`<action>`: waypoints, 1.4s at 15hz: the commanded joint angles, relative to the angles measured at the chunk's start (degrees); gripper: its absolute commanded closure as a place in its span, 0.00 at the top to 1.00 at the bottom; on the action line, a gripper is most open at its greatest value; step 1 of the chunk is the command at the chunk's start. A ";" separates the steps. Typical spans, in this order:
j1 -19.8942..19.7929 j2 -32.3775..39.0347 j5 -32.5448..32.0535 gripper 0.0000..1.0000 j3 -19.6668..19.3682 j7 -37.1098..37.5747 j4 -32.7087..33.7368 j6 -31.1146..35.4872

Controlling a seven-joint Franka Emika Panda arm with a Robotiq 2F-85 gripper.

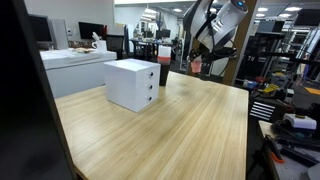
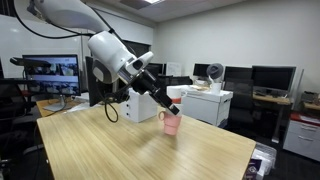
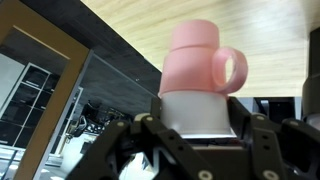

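Nearest lens: gripper [image 3: 200, 120], jaws part-open astride pink mug [image 3: 200, 55]; mug held. Below, light wooden worktop [image 1: 170, 130] carrying white drawer box [image 1: 133, 84]. Office room with monitors [image 2: 50, 72] behind.

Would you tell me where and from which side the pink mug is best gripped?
Grip the mug across its round body from above, jaws on the walls clear of the handle. It is held upright above the table and the handle juts out sideways, so the plain walls seem the surest hold.
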 commanded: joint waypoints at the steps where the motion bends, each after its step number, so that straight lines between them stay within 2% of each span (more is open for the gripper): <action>1: 9.63 3.62 4.79 0.41 -7.69 3.85 0.73 0.34; 5: 19.76 4.79 10.87 0.41 -14.87 6.23 -0.11 0.28; 8: 24.99 4.34 14.84 0.41 -19.02 7.30 -0.57 0.21; 12: 33.33 6.16 15.71 0.41 -26.64 11.38 -1.26 0.18; 13: 37.00 7.38 15.28 0.41 -29.98 13.87 -1.95 0.10; 21: 36.73 11.30 14.23 0.41 -27.14 23.23 -8.29 0.12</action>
